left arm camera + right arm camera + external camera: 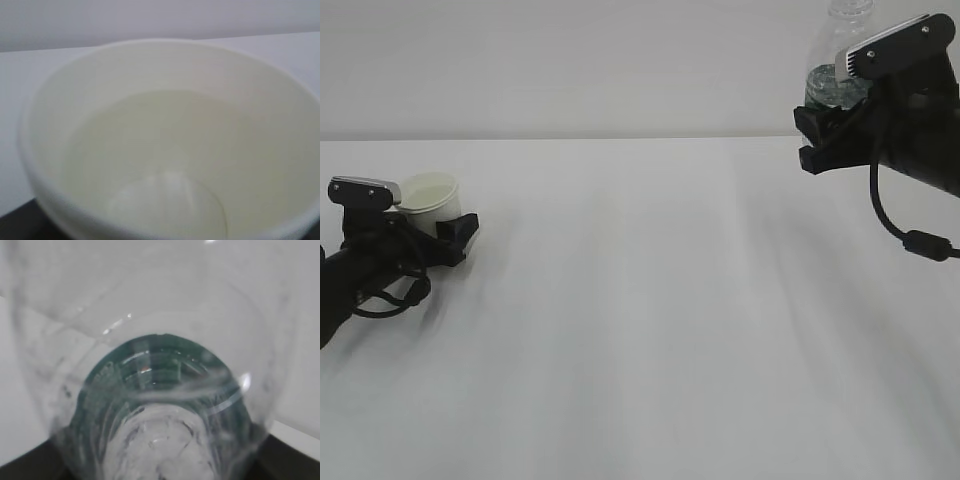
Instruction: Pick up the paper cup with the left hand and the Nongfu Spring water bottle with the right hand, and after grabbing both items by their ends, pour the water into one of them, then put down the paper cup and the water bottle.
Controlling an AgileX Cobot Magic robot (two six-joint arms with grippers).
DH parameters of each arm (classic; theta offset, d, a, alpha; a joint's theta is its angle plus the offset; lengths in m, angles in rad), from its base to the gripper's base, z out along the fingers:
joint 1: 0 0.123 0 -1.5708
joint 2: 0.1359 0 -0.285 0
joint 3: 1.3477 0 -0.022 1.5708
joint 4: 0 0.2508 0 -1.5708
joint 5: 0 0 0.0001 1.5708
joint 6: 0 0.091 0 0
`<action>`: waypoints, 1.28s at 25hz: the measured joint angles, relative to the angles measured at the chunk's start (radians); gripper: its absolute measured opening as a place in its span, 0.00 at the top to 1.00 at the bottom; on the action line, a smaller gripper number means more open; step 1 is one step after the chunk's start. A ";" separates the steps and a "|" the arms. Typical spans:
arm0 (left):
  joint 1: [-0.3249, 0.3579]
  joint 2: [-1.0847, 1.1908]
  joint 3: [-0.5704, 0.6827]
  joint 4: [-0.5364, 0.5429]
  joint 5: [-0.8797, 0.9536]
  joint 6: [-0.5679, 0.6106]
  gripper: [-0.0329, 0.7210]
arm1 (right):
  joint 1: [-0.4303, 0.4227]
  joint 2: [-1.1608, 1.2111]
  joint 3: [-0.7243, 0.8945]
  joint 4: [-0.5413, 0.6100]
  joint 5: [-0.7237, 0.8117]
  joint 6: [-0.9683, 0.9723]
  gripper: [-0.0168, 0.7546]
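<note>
I judge the set-down step is in hand. The paper cup (pixel 430 197) sits low at far left, between the left hand's (pixel 448 230) jaws; whether they clamp it, I cannot tell. My right hand (pixel 832 135), raised at far right, is clamped on the Nongfu Spring water bottle (pixel 838 75). Next: free the left hand from the cup.

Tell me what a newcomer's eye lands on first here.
The clear water bottle held high at the upper right in the right pincer, well above the white table. Next, the paper cup down at the far left, at table level between the left pincer's black fingers.
</note>
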 joint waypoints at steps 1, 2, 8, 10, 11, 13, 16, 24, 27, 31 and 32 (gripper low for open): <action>0.000 0.000 0.000 0.000 0.000 0.000 0.17 | 0.000 0.000 0.000 0.000 0.000 0.000 0.40; 0.000 -0.004 0.000 0.000 0.009 0.000 0.17 | 0.000 0.000 0.000 0.000 0.000 0.000 0.40; 0.000 -0.050 0.033 -0.006 0.019 0.000 0.16 | 0.000 0.000 0.000 0.000 0.002 0.000 0.40; 0.000 -0.056 0.054 -0.020 0.013 0.000 0.16 | 0.000 0.000 0.000 0.000 0.002 0.000 0.40; 0.000 -0.058 0.066 -0.025 0.010 0.000 0.16 | 0.000 0.000 0.000 0.000 0.002 0.000 0.40; 0.000 -0.061 0.091 -0.030 0.001 0.000 0.17 | 0.000 0.000 0.000 0.000 0.002 0.000 0.40; 0.000 -0.076 0.133 -0.035 -0.013 0.000 0.17 | 0.000 0.000 0.000 0.000 0.002 0.000 0.40; 0.000 -0.170 0.261 -0.076 -0.017 0.008 0.17 | 0.000 0.000 0.000 0.000 0.003 0.000 0.40; 0.000 -0.216 0.309 -0.079 -0.020 0.011 0.17 | 0.000 0.000 0.000 0.008 0.003 0.000 0.40; 0.000 -0.278 0.368 -0.079 -0.020 0.013 0.18 | 0.000 0.000 0.000 0.062 0.003 0.003 0.40; 0.000 -0.293 0.378 -0.079 -0.020 0.013 0.18 | 0.000 0.000 0.000 0.069 0.003 0.003 0.40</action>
